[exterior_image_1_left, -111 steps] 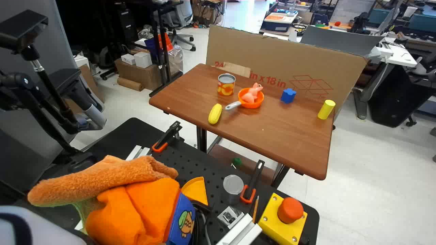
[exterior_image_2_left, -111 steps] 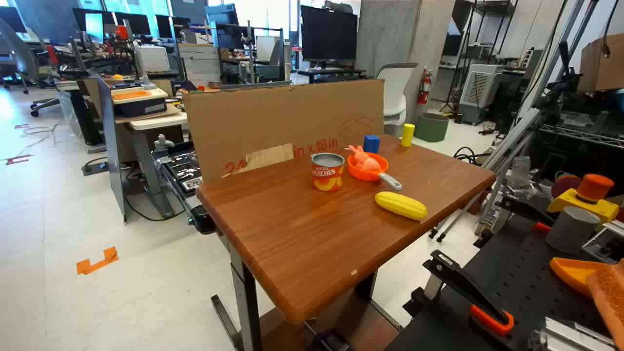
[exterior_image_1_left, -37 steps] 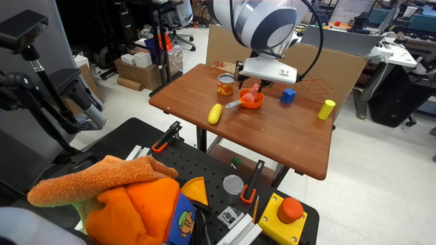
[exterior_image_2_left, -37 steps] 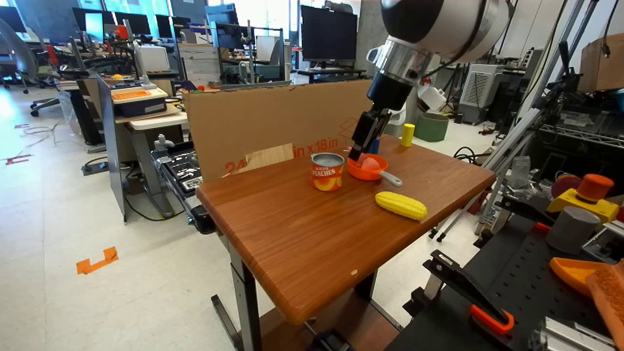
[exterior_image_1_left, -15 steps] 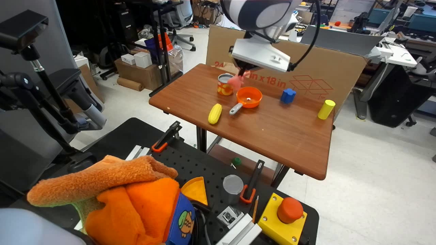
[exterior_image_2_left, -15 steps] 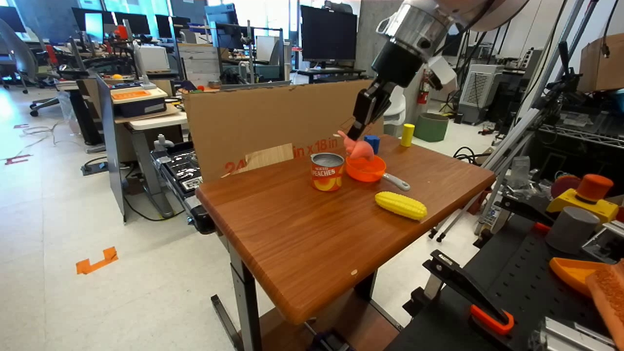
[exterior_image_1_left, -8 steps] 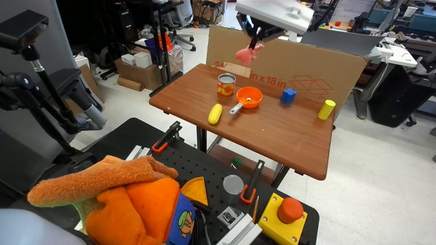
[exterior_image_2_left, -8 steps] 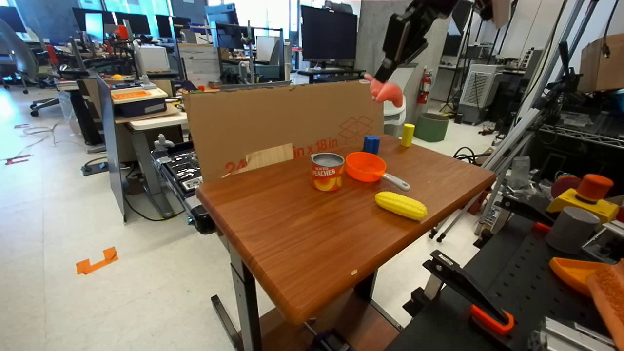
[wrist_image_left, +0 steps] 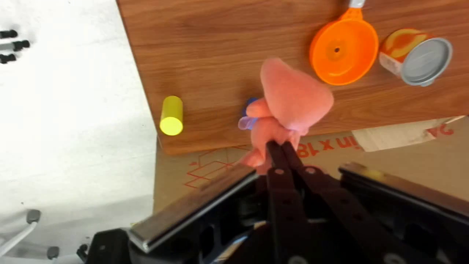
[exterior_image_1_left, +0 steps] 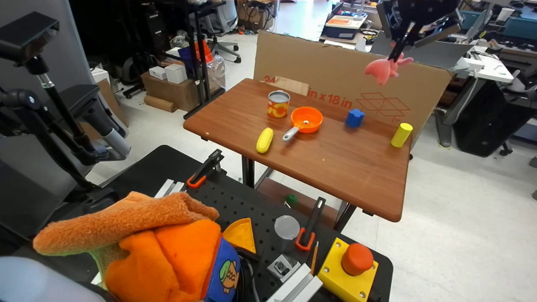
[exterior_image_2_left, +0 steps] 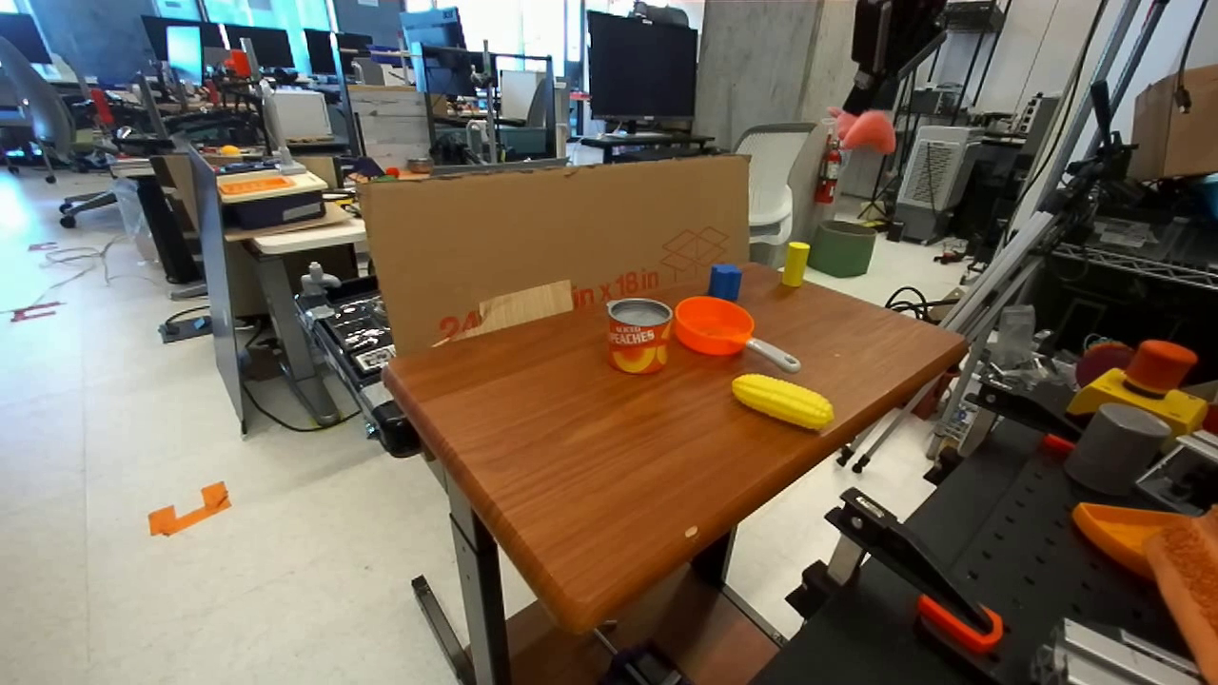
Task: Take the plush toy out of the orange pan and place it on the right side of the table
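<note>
Pinched in my gripper (wrist_image_left: 279, 144) is the pink plush toy (wrist_image_left: 295, 95), held aloft well above the table (exterior_image_1_left: 356, 167). The two black fingertips meet almost fully on the toy's narrow middle, its rounded end hanging outward. In both exterior views the toy (exterior_image_1_left: 381, 70) dangles from the fingers, high over the table's far side near the end with the yellow cylinder. The orange pan (exterior_image_2_left: 714, 333) sits on the tabletop with nothing in it, its grey handle pointing to the front edge.
A peach can (exterior_image_1_left: 278, 105) and a yellow corn cob (exterior_image_1_left: 264, 140) flank the pan. Toward the table's other end stand a blue block (exterior_image_1_left: 355, 118) and a yellow cylinder (exterior_image_1_left: 402, 135). Upright cardboard (exterior_image_2_left: 571, 228) lines the back edge. A black cart (exterior_image_1_left: 247, 201) with clamps stands in front.
The gripper came down to the pan, closed on the plush toy and raised it out. It then carried the toy up and toward the yellow cylinder's end. The pan turned slightly.
</note>
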